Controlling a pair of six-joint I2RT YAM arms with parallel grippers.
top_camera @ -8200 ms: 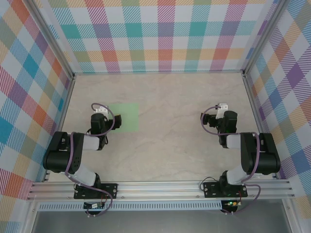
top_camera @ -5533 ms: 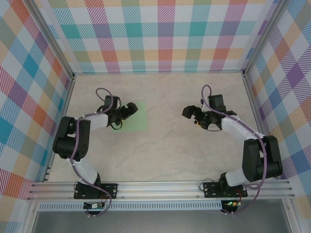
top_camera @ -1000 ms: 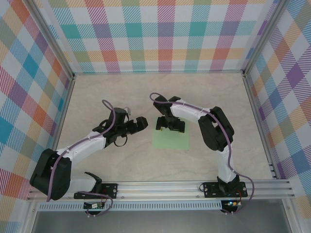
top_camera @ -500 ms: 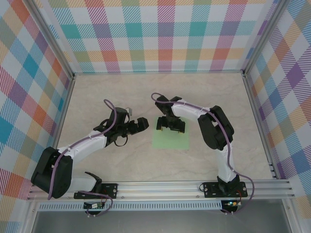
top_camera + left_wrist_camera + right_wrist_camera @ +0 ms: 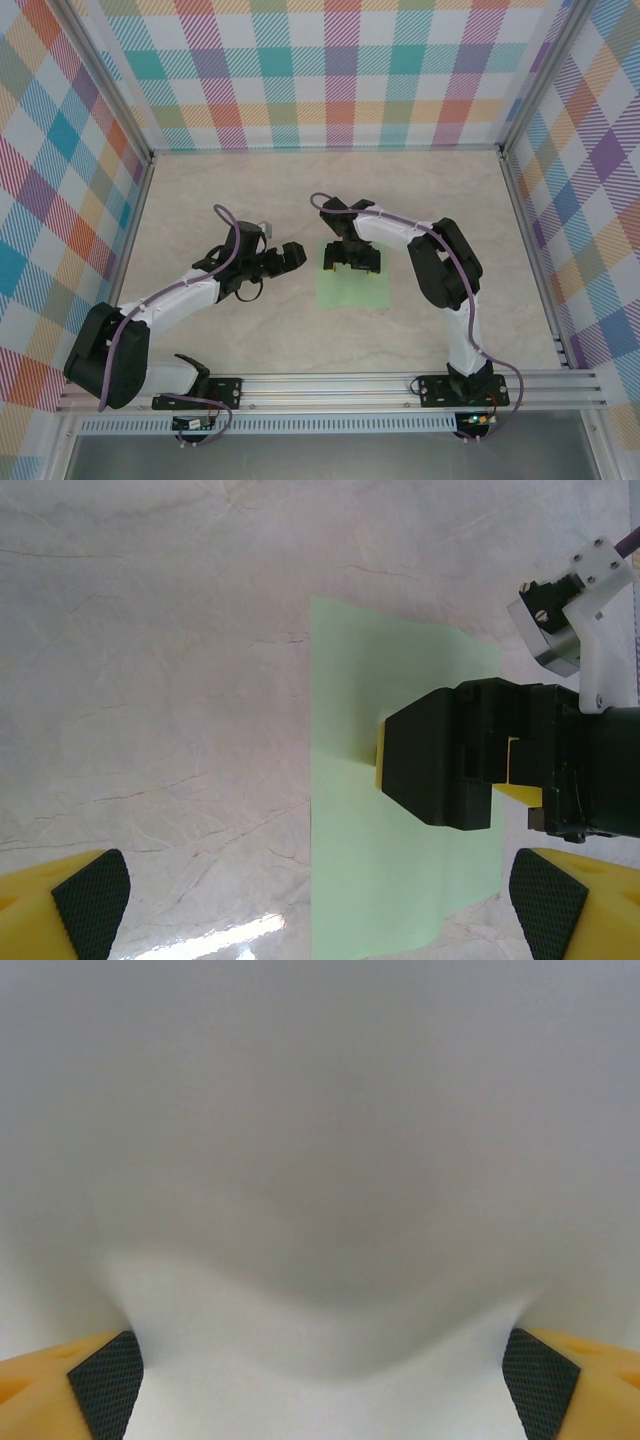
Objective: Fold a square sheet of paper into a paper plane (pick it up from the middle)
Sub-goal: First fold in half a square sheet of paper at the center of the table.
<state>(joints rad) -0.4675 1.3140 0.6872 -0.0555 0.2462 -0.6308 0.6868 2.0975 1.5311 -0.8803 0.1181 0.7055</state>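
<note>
The square sheet of paper [image 5: 352, 290] lies on the table's middle, buckled up slightly between my right fingers, pale mint-green and unfolded. My right gripper [image 5: 351, 264] stands open on its far half, fingers spread wide and pressed down on the sheet. In the right wrist view the paper [image 5: 320, 1350] is a pale blur right under the pads [image 5: 105, 1395]. My left gripper [image 5: 289, 258] hovers open just left of the sheet, holding nothing. In the left wrist view the paper [image 5: 400, 870] lies ahead with the right arm's black finger block [image 5: 445, 755] on it.
The marble-look table [image 5: 250, 330] is boxed in by checked walls [image 5: 340, 70] on three sides. An aluminium rail [image 5: 330, 385] with both arm bases runs along the near edge.
Over eight seconds the sheet went from the left to the middle, and both arms reached inward. In the last second almost nothing moved.
</note>
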